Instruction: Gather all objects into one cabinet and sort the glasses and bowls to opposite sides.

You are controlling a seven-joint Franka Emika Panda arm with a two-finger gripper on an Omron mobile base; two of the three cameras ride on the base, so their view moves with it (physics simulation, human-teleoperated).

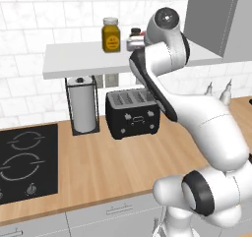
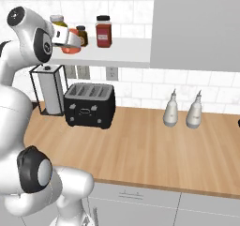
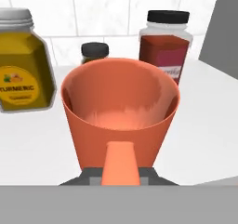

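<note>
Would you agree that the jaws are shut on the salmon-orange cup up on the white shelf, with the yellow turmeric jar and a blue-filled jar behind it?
Not quite: the jar with the black lid holds red contents, not blue, as the hand view shows. The rest stands: salmon-orange cup gripped on the white shelf, yellow turmeric jar behind.

Even, bright, shadowless light fills the rendered kitchen, with no visible source. The glossy white robot arm (image 1: 206,128) carries soft highlights at the right of the left base frame; the white tiled wall (image 1: 29,83) reads nearly blown out at upper left. The wooden tabletop (image 2: 140,145) shows only faint shading under the black toaster (image 2: 90,105). All frames are soft and low-resolution; the salmon-orange cup (image 3: 120,111) fills the hand frame's centre, mildly blurred.
</note>
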